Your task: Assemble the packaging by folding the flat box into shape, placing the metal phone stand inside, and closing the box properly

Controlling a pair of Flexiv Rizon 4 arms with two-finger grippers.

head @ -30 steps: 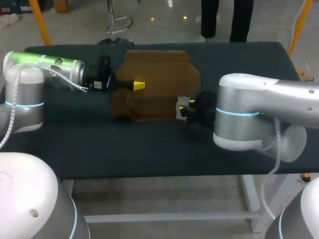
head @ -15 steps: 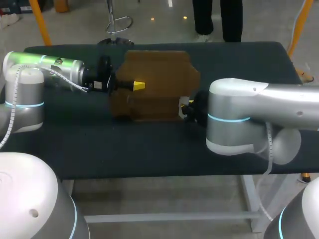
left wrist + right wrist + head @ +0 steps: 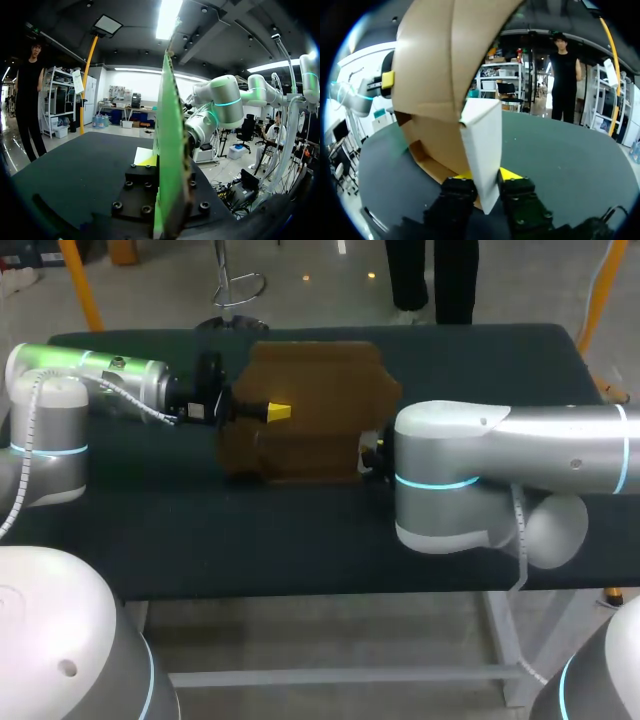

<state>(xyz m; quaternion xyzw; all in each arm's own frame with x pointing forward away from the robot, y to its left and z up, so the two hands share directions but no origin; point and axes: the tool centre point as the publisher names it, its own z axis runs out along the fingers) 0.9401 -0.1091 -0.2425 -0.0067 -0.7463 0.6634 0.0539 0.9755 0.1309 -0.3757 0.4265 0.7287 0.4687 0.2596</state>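
Pinched cardboard box at a side panel with left gripper, at white flap with right gripper. Risked tearing the flap under uneven pull.

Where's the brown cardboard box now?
Head view: brown cardboard box is mid-table toward the far edge, left gripper clamping its left side, right gripper its near right corner.

Dark-topped table on a pale frame, and there on it sits the brown cardboard box, part-folded, around the middle and toward the far edge.
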